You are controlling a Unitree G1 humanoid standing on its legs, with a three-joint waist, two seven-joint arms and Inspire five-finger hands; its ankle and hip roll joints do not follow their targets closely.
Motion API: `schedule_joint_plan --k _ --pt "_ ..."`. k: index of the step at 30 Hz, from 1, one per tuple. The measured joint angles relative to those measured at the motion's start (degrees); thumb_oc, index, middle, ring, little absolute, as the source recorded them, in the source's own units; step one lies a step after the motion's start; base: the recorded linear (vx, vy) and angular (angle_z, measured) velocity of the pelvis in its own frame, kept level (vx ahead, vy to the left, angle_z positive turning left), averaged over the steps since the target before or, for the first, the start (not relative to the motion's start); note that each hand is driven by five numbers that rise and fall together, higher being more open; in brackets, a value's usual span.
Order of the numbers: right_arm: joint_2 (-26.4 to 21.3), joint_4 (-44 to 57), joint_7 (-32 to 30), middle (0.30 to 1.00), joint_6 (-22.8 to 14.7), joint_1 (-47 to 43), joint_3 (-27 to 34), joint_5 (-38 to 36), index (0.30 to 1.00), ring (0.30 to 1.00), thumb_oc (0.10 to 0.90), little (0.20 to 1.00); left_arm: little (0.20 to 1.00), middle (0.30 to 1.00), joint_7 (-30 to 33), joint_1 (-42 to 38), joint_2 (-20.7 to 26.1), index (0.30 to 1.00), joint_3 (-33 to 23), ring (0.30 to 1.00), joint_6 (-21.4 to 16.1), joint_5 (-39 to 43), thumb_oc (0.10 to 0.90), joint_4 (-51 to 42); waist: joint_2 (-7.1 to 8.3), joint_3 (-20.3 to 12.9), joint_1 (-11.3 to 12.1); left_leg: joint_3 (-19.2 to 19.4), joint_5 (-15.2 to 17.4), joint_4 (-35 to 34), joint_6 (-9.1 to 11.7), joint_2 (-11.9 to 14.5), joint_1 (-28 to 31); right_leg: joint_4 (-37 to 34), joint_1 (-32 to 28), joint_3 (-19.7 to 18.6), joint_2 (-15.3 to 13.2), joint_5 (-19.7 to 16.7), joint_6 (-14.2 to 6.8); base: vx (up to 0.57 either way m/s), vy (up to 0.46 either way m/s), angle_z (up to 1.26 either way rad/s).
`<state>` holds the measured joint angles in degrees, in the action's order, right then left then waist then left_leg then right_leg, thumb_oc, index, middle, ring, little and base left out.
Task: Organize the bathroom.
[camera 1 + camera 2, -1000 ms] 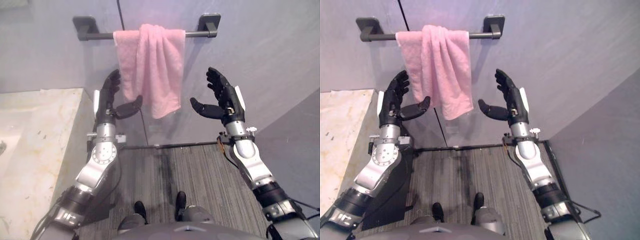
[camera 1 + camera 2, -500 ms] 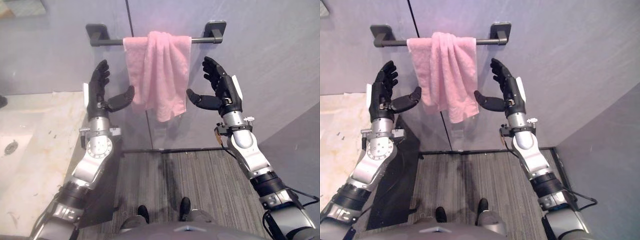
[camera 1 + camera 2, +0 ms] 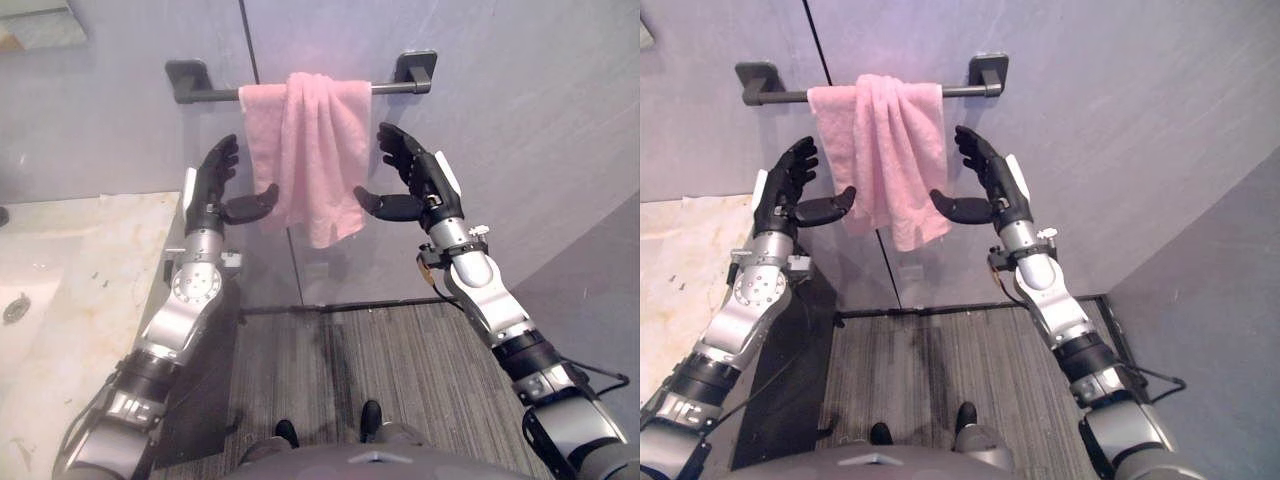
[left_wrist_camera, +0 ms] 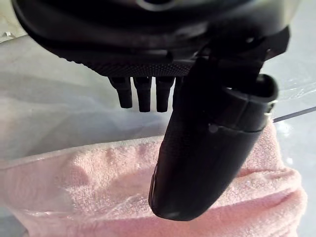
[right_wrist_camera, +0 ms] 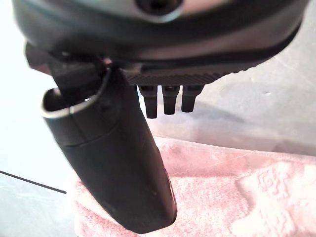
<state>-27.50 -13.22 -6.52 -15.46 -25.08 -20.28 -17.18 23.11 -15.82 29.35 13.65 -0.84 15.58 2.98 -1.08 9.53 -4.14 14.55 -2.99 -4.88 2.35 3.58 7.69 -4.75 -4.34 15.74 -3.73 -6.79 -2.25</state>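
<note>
A pink towel (image 3: 308, 150) hangs bunched over a dark towel bar (image 3: 205, 93) fixed to the grey wall. My left hand (image 3: 213, 190) is raised at the towel's left edge, fingers straight, thumb reaching toward the cloth. My right hand (image 3: 412, 178) stands at the towel's right edge, open too, with its thumb close to the fabric. Neither hand grips the towel. In the left wrist view the towel (image 4: 94, 187) lies just past the thumb (image 4: 207, 148); the right wrist view shows the towel (image 5: 237, 192) the same way beyond the thumb (image 5: 118, 163).
A pale marble counter (image 3: 70, 290) with a sink (image 3: 15, 300) lies at the left. A dark striped mat (image 3: 340, 370) covers the floor below the towel. The grey wall (image 3: 540, 120) bends toward me at the right.
Both hands have closed in on the towel from either side, the right one moving most, toward the left. The camera has shifted a little as well.
</note>
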Motion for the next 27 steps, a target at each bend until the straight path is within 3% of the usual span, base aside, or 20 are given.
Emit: schedule_joint_plan --k 8,9,10,11,13,14,15,16,17,18,20,22,27 --pt "0.00 -0.11 -0.06 0.900 0.04 -2.86 -1.16 -0.13 0.900 0.900 0.800 0.900 0.900 0.900 -0.19 -2.40 0.72 0.900 0.16 0.900 0.11 0.93 0.800 2.21 0.06 -0.04 -0.01 -0.09 0.00 0.01 0.00 -0.06 0.03 0.00 -0.05 0.11 -0.02 -0.02 -0.01 0.04 0.014 0.01" --pt "0.00 -0.12 -0.07 0.900 0.05 -2.95 -1.16 -0.14 0.900 0.900 0.800 0.900 0.858 0.858 -0.42 -2.48 0.73 0.858 0.36 0.858 0.11 1.85 0.772 2.26 0.10 -0.06 0.01 -0.08 0.00 0.01 -0.01 -0.07 0.03 0.01 -0.05 0.11 -0.02 -0.03 -0.02 0.04 0.012 0.00" --pt "0.00 -0.12 -0.08 0.900 0.06 -2.94 -1.16 -0.16 0.900 0.900 0.800 0.900 0.858 0.858 -0.54 -2.64 0.76 0.858 0.63 0.858 0.11 2.01 0.772 2.40 0.12 -0.07 0.04 -0.09 0.00 0.01 -0.01 -0.07 0.05 0.00 -0.06 0.10 -0.02 -0.04 -0.03 0.05 0.017 -0.01" --pt "0.02 -0.13 -0.06 0.900 0.15 -2.94 -1.18 -0.15 0.900 0.900 0.800 0.900 0.676 0.676 -0.73 -3.00 0.83 0.676 1.16 0.676 0.10 2.13 0.651 2.78 0.13 -0.07 0.16 -0.06 0.00 0.01 -0.01 -0.10 0.09 0.01 -0.07 0.06 -0.02 -0.06 -0.06 0.03 0.012 -0.01" --pt "0.02 -0.36 -0.06 0.900 0.15 -2.96 -1.24 -0.15 0.900 0.900 0.800 0.900 0.582 0.582 -1.61 -3.78 0.84 0.582 1.43 0.582 0.10 2.44 0.588 3.79 0.15 -0.09 0.31 0.01 0.00 0.01 -0.02 -0.11 0.14 0.00 -0.08 -0.03 -0.02 -0.08 -0.10 0.02 0.013 -0.02" --pt "0.04 -0.63 -0.05 0.815 0.26 -3.03 -1.40 -0.15 0.815 0.815 0.744 0.815 0.342 0.342 -2.22 -4.49 0.84 0.342 1.78 0.342 0.10 2.94 0.428 4.30 0.25 -0.15 0.31 0.12 0.00 0.01 -0.02 -0.13 0.15 0.00 -0.04 -0.15 -0.02 -0.10 -0.14 0.05 0.029 -0.05" --pt "0.16 -0.70 -0.05 0.716 0.45 -3.08 -1.63 -0.16 0.716 0.716 0.678 0.716 0.300 0.300 -2.61 -4.66 0.84 0.300 1.81 0.300 0.10 3.43 0.400 4.37 0.36 -0.21 0.14 0.30 0.02 0.01 -0.05 -0.24 0.22 0.00 -0.01 -0.28 -0.02 -0.10 -0.14 0.04 0.026 -0.07" --pt "0.30 -0.74 -0.04 0.594 0.64 -3.16 -1.87 -0.16 0.594 0.594 0.596 0.594 0.300 0.300 -2.94 -4.85 0.85 0.300 1.85 0.300 0.10 4.06 0.400 4.48 0.46 -0.27 -0.01 0.50 0.06 0.01 -0.07 -0.23 0.31 0.00 -0.02 -0.43 -0.02 -0.11 -0.15 0.02 0.011 -0.07" --pt "0.34 -0.73 -0.02 0.524 0.80 -3.19 -2.14 -0.15 0.524 0.524 0.549 0.524 0.300 0.300 -3.53 -5.02 0.85 0.300 1.88 0.300 0.10 4.43 0.400 4.48 0.57 -0.34 -0.29 0.62 0.09 0.01 -0.09 -0.14 0.37 0.00 -0.05 -0.51 -0.02 -0.12 -0.16 0.03 0.018 -0.08" --pt "0.33 -0.74 -0.02 0.366 1.12 -3.19 -2.26 -0.16 0.366 0.366 0.444 0.366 0.300 0.300 -4.11 -5.50 0.86 0.300 2.17 0.300 0.10 4.64 0.400 4.54 0.81 -0.48 -0.80 0.80 0.15 0.01 -0.10 -0.18 0.44 0.01 -0.04 -0.63 -0.02 -0.14 -0.19 0.03 0.020 -0.07" --pt "0.36 -0.89 0.05 0.361 1.15 -3.21 -2.26 -0.18 0.361 0.361 0.441 0.361 0.300 0.300 -4.89 -6.66 0.89 0.300 2.84 0.300 0.09 4.63 0.400 5.74 0.87 -0.51 -0.90 1.32 0.30 0.01 -0.10 -0.18 0.70 0.01 -0.05 -1.07 -0.02 -0.17 -0.23 0.02 0.015 -0.11" --pt "0.36 -0.94 0.48 0.300 1.18 -3.21 -2.26 -0.72 0.300 0.300 0.400 0.300 0.300 0.300 -4.93 -7.21 0.91 0.300 3.07 0.300 0.07 4.63 0.400 5.88 0.87 -0.52 -1.20 1.68 0.44 0.01 -0.14 -0.18 0.80 0.01 0.03 -1.47 -0.01 -0.22 -0.28 0.02 0.013 -0.11" --pt "0.70 -2.61 1.24 0.300 1.38 -3.21 -2.39 -1.56 0.300 0.300 0.400 0.300 0.300 0.300 -4.51 -7.88 0.97 0.300 3.30 0.300 -0.16 4.61 0.400 5.90 0.86 -0.53 -1.81 1.83 0.51 0.01 -0.15 -0.20 0.82 0.01 0.10 -1.60 -0.01 -0.23 -0.29 0.00 0.002 -0.01"
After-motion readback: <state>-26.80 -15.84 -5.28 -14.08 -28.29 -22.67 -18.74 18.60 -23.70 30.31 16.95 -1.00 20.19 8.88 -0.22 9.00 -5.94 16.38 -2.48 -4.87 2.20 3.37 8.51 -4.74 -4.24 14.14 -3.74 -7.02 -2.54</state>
